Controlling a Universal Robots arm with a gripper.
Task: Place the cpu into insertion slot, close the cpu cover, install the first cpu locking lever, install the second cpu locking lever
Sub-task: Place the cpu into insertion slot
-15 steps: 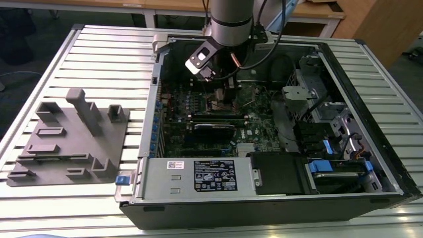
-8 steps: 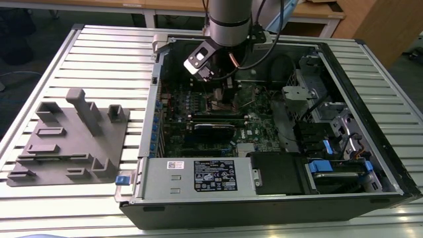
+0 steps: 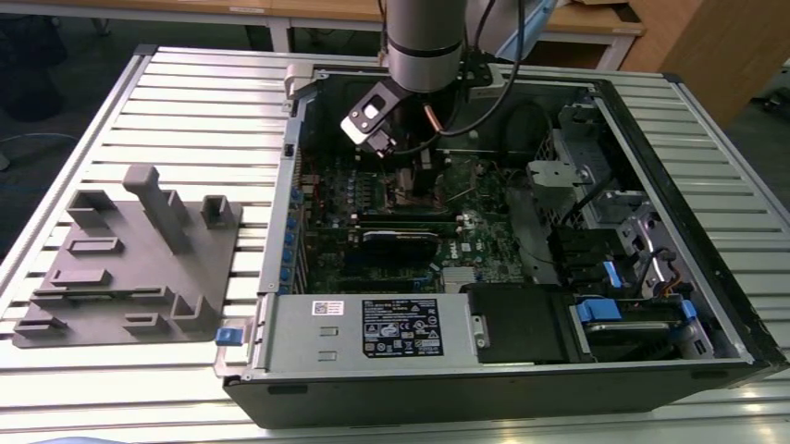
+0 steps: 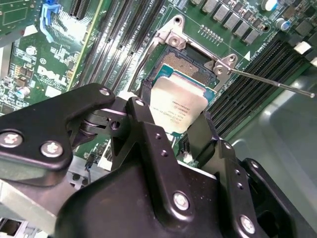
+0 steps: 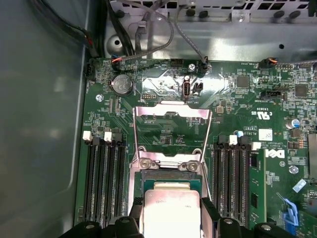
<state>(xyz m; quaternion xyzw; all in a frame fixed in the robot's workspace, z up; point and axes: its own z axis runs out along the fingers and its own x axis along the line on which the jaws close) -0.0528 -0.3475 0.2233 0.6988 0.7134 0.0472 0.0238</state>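
Inside the open computer case (image 3: 494,393) on the table (image 3: 185,92), the tool (image 4: 174,116) is gripping the cpu (image 4: 182,101) by two opposite edges, holding it just over the insertion slot (image 4: 184,63), while the cpu cover (image 5: 172,113) is lying swung back open

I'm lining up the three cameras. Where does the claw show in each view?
Exterior view: the claw hangs inside the open case, over the green board.
Second wrist view: the claw grips the cpu by two opposite edges.
First wrist view: the claw holds the cpu just short of the open cpu cover.
Shared landmark: the green board, in all three.
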